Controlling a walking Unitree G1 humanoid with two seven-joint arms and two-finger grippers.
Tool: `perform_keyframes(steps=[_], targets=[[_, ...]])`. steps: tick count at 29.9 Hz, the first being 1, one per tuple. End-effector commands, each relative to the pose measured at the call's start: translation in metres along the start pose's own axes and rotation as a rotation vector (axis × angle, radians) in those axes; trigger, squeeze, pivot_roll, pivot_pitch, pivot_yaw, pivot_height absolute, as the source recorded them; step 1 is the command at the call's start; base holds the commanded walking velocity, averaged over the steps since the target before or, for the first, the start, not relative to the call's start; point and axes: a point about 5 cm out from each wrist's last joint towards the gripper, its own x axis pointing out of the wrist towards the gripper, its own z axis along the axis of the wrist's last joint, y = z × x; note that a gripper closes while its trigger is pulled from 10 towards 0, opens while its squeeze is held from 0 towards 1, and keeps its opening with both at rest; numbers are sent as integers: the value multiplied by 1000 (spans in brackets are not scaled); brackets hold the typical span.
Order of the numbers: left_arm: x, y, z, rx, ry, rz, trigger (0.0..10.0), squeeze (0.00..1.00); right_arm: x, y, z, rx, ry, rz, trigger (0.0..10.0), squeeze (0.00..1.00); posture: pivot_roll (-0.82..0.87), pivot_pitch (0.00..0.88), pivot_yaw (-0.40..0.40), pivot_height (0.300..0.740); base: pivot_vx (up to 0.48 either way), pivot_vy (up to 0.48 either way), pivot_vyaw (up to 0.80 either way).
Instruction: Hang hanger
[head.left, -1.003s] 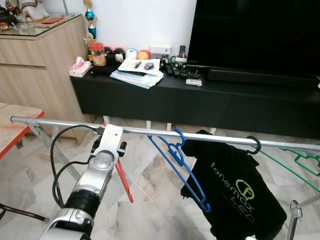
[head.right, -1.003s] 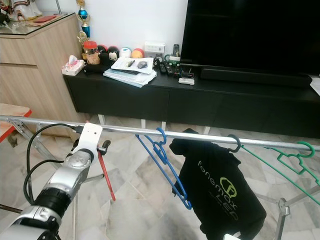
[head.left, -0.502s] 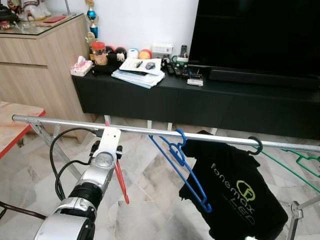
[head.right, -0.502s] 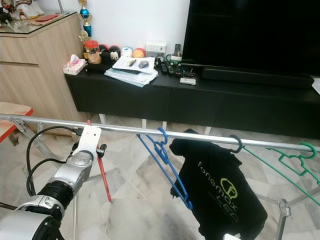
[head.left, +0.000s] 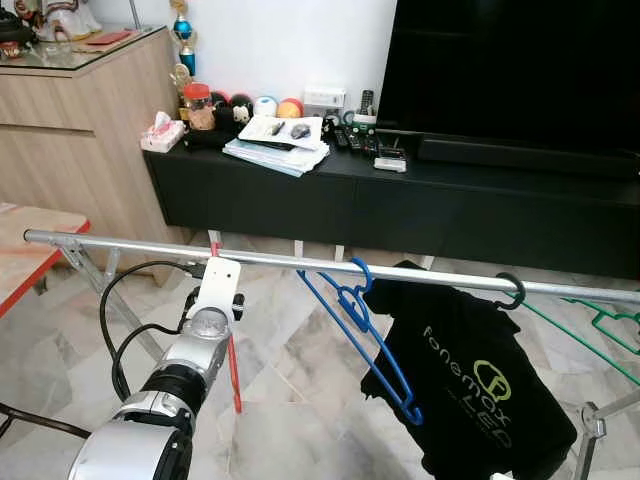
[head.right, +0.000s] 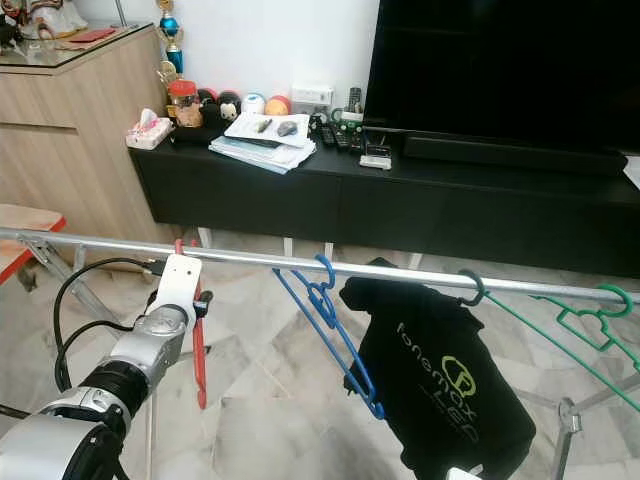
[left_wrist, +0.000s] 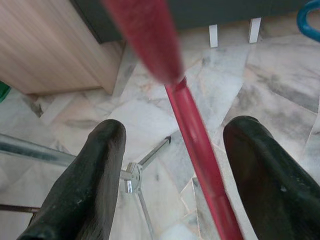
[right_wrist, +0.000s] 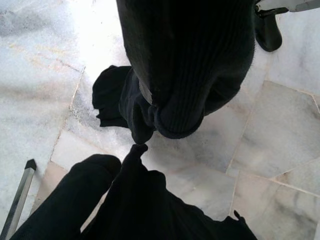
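Note:
A red hanger (head.left: 233, 368) hangs by its hook from the metal rail (head.left: 120, 246) of a drying rack, its arm pointing almost straight down. My left gripper (left_wrist: 175, 132) is raised just below the rail and stands open, with the red hanger's arm (left_wrist: 195, 135) running between its two fingers and touching neither. Further right along the rail hang a blue hanger (head.left: 375, 350), a black printed T-shirt (head.left: 480, 390) on a black hook, and a green hanger (head.left: 600, 325). In the right wrist view, black fabric (right_wrist: 185, 65) hangs close in front of the camera over the marble floor.
Behind the rack a black TV console (head.left: 400, 200) carries papers, remotes and small toys under a large TV (head.left: 520, 70). A wooden cabinet (head.left: 70, 120) stands at the left, with a red-edged table (head.left: 30, 262) near it. The rack's legs (head.left: 595, 430) stand on marble floor.
The red hanger's arm has swung from a slant to nearly vertical under the rail. My left arm has drawn back and down a little.

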Motion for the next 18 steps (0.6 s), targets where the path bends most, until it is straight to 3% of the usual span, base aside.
perform_keyframes(steps=[1,8,9,10,11,18], targets=[[1,-3,5,10,-10,-10,10000,0,0,-2,2,1,-2,-5,10000,0,-50,0,-49,740,0,0,0],[0,-9,3,16,-14,-39,10000,0,0,-1,1,2,-1,-4,10000,0,-53,0,-47,740,0,0,0],[0,-9,3,18,-12,-43,6353,0,0,-1,1,2,-1,-4,10000,0,-53,0,-47,740,0,0,0],[0,-9,3,18,-12,-43,2078,0,0,-1,1,1,-1,-5,10000,0,-54,0,-46,740,0,0,0],[0,-9,3,18,-12,-42,0,0,0,-1,1,2,-1,-5,10000,0,-54,0,-46,740,0,0,0],[0,-9,1,22,-11,-40,0,0,0,-1,1,0,-1,-6,10000,0,-54,0,-42,740,0,0,0]])
